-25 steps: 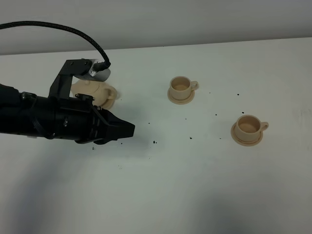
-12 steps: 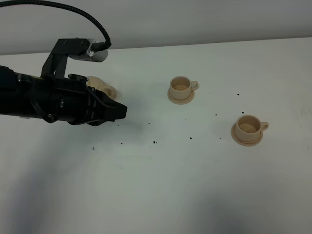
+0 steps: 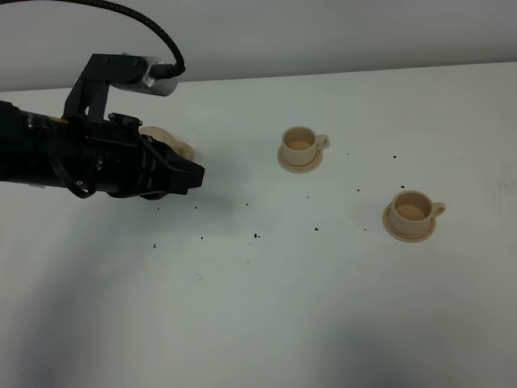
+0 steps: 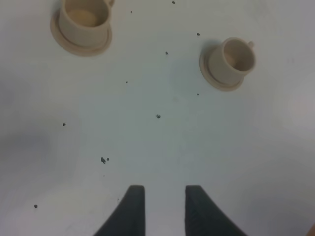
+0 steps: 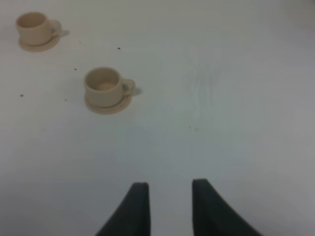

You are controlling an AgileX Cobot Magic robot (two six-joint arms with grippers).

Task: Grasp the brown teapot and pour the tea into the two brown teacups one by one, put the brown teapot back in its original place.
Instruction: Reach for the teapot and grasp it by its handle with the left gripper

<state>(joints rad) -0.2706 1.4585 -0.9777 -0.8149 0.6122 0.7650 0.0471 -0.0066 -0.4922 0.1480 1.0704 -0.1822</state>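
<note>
The brown teapot point(image 3: 179, 147) is almost wholly hidden behind my left arm; only a tan sliver shows at the far left of the table. Its original place cannot be made out under the arm. My left gripper point(image 3: 196, 175) point(image 4: 165, 189) hovers just in front of the teapot, open, with bare table between its dark fingers point(image 4: 133, 209). One teacup point(image 3: 300, 144) point(image 4: 84, 17) point(image 5: 32, 26) stands on its saucer at the middle back. The other teacup point(image 3: 412, 210) point(image 4: 236, 57) point(image 5: 103, 87) stands on its saucer to the right. No tea shows. My right gripper point(image 5: 170, 183) is open and empty, facing the cups.
Small dark specks point(image 3: 256, 236) are scattered over the white table point(image 3: 266, 307) between the arm and the cups. A black cable point(image 3: 121, 10) arcs above the left arm. The table's far edge meets a pale wall point(image 3: 323, 32).
My left arm has drawn back and to the left, toward the far side, and now covers most of the teapot. Its jaws keep the same gap. The cups have not moved.
</note>
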